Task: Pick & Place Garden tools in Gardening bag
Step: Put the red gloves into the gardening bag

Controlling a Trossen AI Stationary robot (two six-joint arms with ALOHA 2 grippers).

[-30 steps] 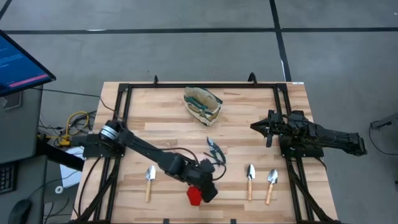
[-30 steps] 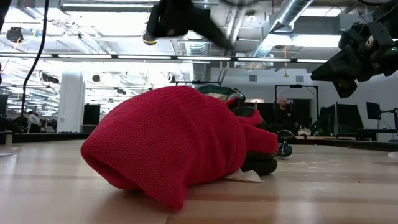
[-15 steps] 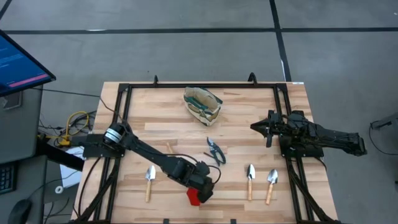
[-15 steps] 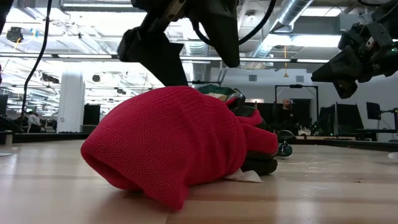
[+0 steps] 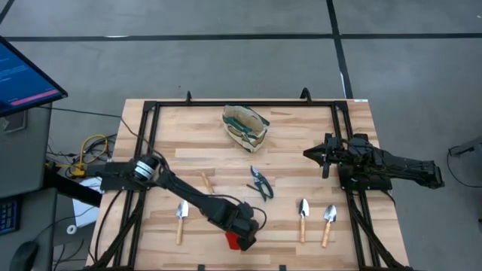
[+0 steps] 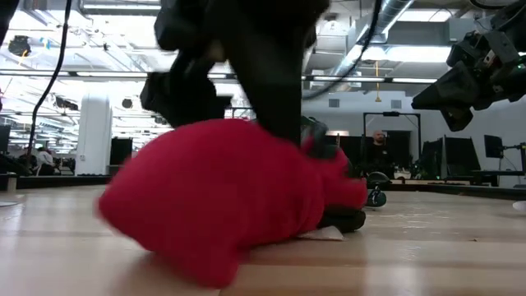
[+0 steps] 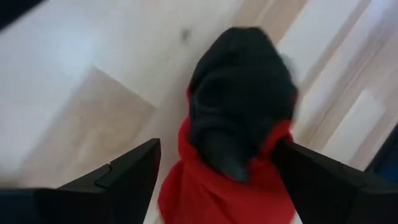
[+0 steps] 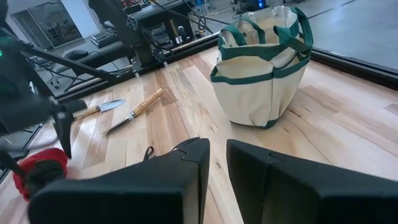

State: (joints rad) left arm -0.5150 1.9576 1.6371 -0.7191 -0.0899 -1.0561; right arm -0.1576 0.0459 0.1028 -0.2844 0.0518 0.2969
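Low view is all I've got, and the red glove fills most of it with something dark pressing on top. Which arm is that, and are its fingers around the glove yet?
Observer: It's the left gripper. Its wrist view shows the fingers open, one on each side of the red-and-black glove.
Operator: Where on the table is that?
Observer: In the high view, at the near edge, between the lone trowel on the left and the two trowels on the right.
Operator: Is the bag close?
Observer: No. The gardening bag stands at the far side, with the pruning shears lying between it and the glove.
Operator: And the right arm?
Observer: The right gripper waits beside the bag, holding nothing.
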